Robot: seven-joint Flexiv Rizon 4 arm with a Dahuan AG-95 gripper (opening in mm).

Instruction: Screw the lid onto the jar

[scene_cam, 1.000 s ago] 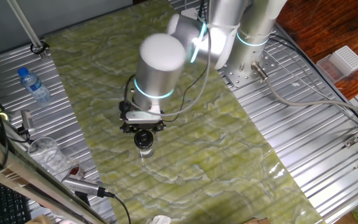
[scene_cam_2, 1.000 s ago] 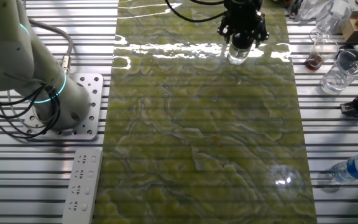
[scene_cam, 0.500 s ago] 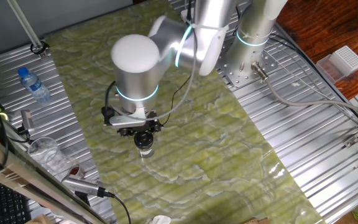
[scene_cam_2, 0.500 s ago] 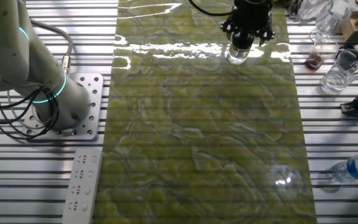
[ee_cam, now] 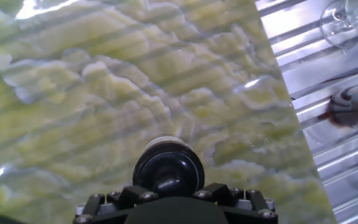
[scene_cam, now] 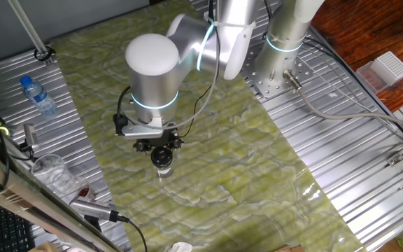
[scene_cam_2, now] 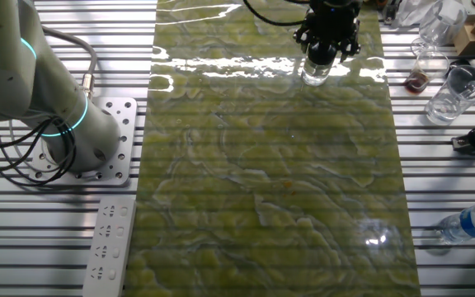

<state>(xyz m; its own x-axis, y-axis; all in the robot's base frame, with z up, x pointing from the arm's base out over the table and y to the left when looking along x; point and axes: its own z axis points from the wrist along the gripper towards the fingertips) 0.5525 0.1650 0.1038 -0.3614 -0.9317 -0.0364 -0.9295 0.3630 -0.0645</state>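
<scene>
Table (scene_cam_2: 48, 223) — ribbed aluminium slats, both sides. Mat (scene_cam_2: 270, 181) — glossy green-yellow marbled sheet down the middle, bright glare patches at its far end. Power strip (scene_cam_2: 105, 247) — white, lying on the slats. Wooden surface (scene_cam: 359, 35) — reddish-brown, beyond one table corner.

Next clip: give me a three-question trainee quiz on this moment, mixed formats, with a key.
1. True or false: the lid sits on top of the jar.
2. Multiple choice: the pincer is (A) parked off the mat, (B) directly over the lid, (C) beside the water bottle.
3. Short answer: what does the jar stand on?

Key:
1. True; the black lid caps the clear jar.
2. B.
3. The green patterned mat, near one edge of it.
</scene>
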